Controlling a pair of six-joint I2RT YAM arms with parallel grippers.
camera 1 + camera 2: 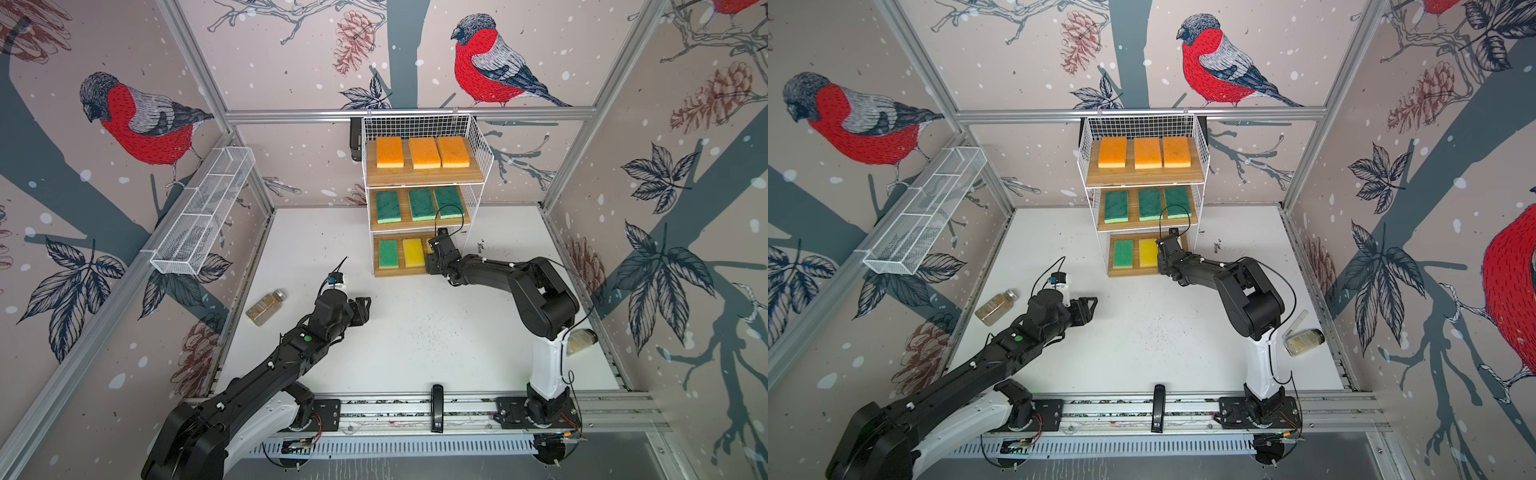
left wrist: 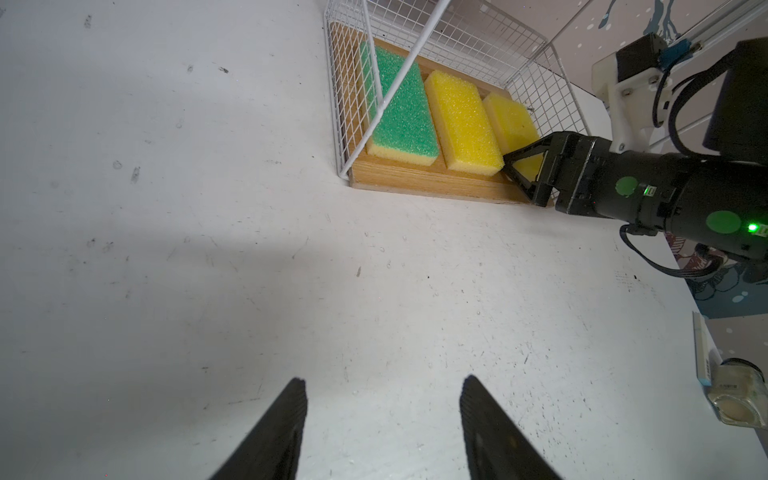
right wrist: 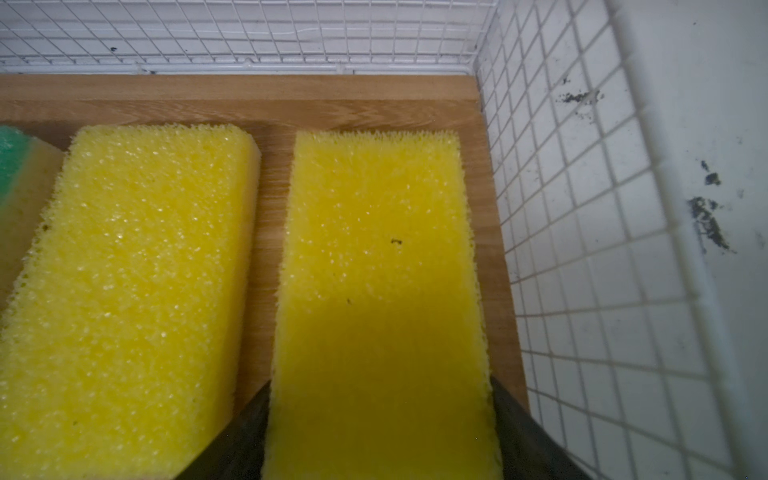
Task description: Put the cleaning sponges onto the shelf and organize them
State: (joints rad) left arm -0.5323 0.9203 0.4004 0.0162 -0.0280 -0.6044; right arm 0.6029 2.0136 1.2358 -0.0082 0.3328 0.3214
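Since the last yellow sponge [image 3: 374, 249] is already lying flat in the end slot of the bottom board [image 3: 266, 104], this step is really just about letting go cleanly. The right gripper [image 3: 380, 380] has a jaw on each long side of it at the near end, roughly sponge-width apart. I honestly can't tell from the wrist view whether it's pinching or only touching, since the foam doesn't look squashed. The sponge sits parallel to the other yellow sponge [image 3: 137, 270] with a strip of bare wood between them, and near the wire side wall [image 3: 561, 249] but not against it.

My take: open wider before pulling back, because that rough foam will probably snag on the jaws and get dragged toward the front edge or skewed. Then back straight out along the sponge's length, no sideways drift — the wall's on one side and the neighbour's on the other.

The rest of the shelf [image 1: 478, 137] looks done: three orange sponges [image 1: 424, 152] up top, three green sponges [image 1: 420, 203] in the middle, and a fourth green sponge [image 2: 399, 108] down below. The left gripper [image 2: 383, 381] hangs open and empty over the table [image 2: 208, 249] — well clear.
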